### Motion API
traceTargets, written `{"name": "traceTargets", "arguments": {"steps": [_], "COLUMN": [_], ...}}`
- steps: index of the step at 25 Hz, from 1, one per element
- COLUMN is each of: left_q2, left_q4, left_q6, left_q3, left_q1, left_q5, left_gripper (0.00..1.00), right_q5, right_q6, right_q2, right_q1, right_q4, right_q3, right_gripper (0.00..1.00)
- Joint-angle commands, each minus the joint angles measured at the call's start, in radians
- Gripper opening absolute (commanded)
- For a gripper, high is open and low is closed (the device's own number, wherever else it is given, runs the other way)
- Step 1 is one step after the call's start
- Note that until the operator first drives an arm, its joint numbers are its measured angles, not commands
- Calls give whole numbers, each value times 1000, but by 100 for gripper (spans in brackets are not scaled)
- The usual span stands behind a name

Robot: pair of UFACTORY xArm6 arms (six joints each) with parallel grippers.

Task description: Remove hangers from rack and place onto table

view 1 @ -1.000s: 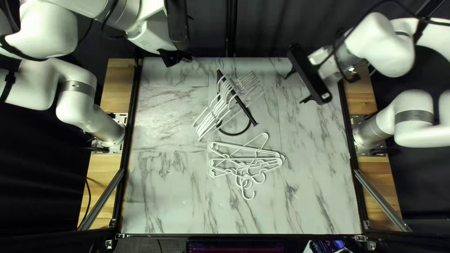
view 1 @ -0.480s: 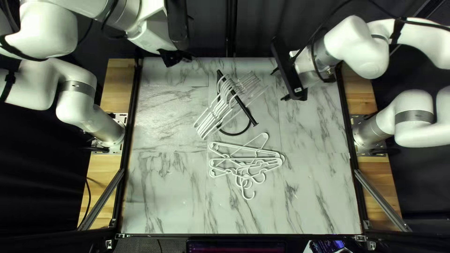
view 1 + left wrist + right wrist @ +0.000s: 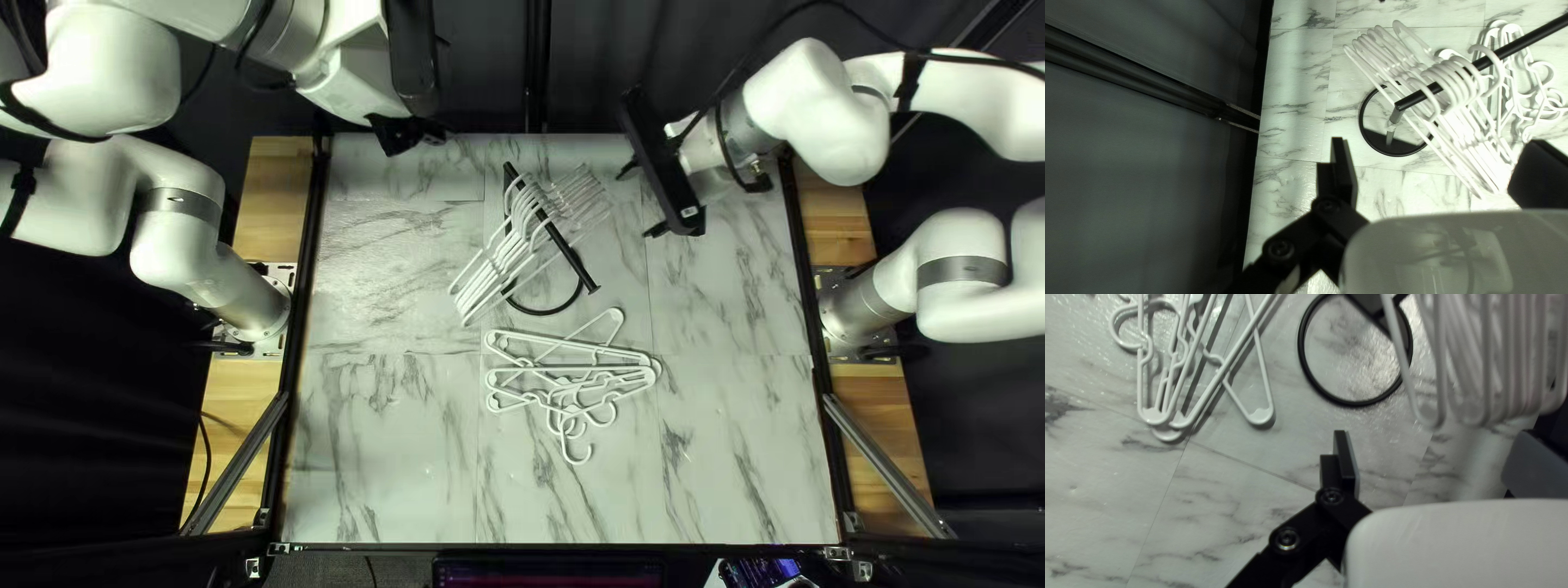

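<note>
On my left, my left gripper [image 3: 408, 133] hangs by the far edge, fingers wide apart, in front of the dark curtain [image 3: 490, 82]. Next stands the black rack [image 3: 567, 249], its slim bar threaded through the hooks of crowded hangers [image 3: 1456, 87], whose ends jut out over its ring-shaped base. Nearer me, loose hangers [image 3: 572, 368] overlap beside that base: smooth white loops on the grey-veined, glossy table [image 3: 381, 446]. Right of the rack, my right gripper [image 3: 638, 201] faces it, fingers also spread, a black cable [image 3: 751, 54] looping above.
</note>
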Motion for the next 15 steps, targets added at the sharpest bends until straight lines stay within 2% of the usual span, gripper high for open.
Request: {"name": "traceTargets", "arguments": {"steps": [1,8,15], "left_q2": [0,0,0], "left_q4": [0,0,0], "left_q6": [0,0,0], "left_q3": [0,0,0], "left_q1": [0,0,0], "left_q5": [0,0,0], "left_gripper": [100,100,100], "right_q5": [3,18,-17], "right_q6": [50,111,71], "right_q2": [45,27,68], "right_q1": [12,24,16], "right_q4": [-45,-86,-42], "right_q3": [-41,-36,-32], "right_gripper": [100,100,100]}}
